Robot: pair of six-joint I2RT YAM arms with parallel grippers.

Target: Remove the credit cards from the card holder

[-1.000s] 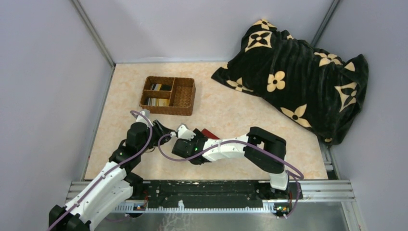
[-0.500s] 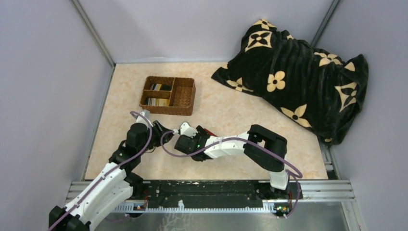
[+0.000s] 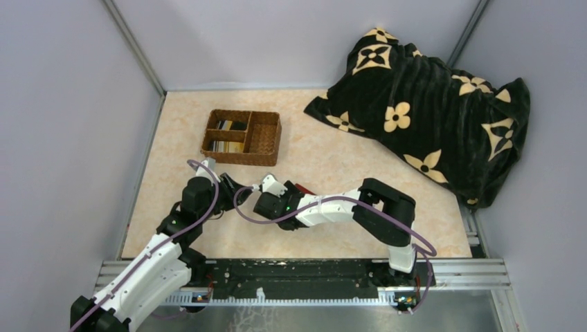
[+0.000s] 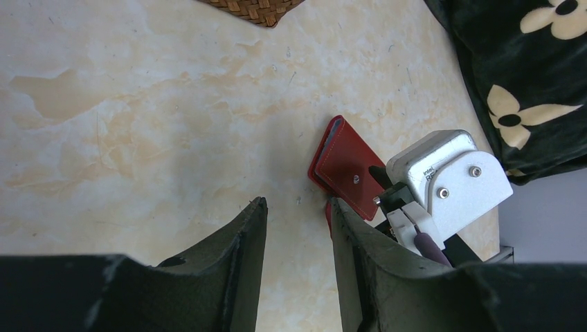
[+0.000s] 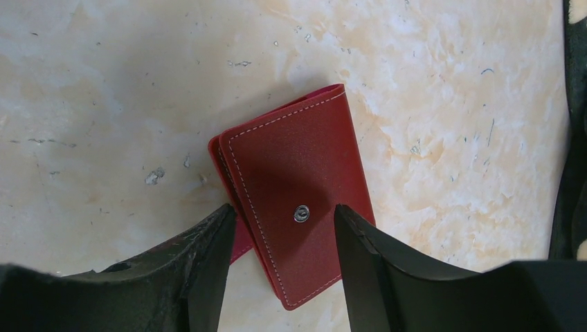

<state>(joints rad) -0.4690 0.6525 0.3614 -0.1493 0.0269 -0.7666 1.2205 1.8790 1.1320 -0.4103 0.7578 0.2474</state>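
Note:
The red card holder (image 5: 297, 187) lies closed and flat on the table, its silver snap stud facing up. My right gripper (image 5: 282, 209) hangs open just above it, one finger over its left edge and the other over its right part. In the top view only a corner of the card holder (image 3: 302, 189) shows past the right gripper (image 3: 280, 191). My left gripper (image 4: 296, 205) stands open over bare table, its right fingertip next to the card holder (image 4: 346, 166). Credit cards (image 3: 228, 126) lie in the basket's left compartments.
A brown wicker divided basket (image 3: 264, 138) stands at the back left. A dark blanket with cream flowers (image 3: 422, 104) is heaped at the back right. Grey walls close in both sides, and the two arms sit close together near the table's middle.
My right gripper has shifted slightly forward over the card holder, hiding more of it, and its jaws have barely changed width. The left arm has not moved.

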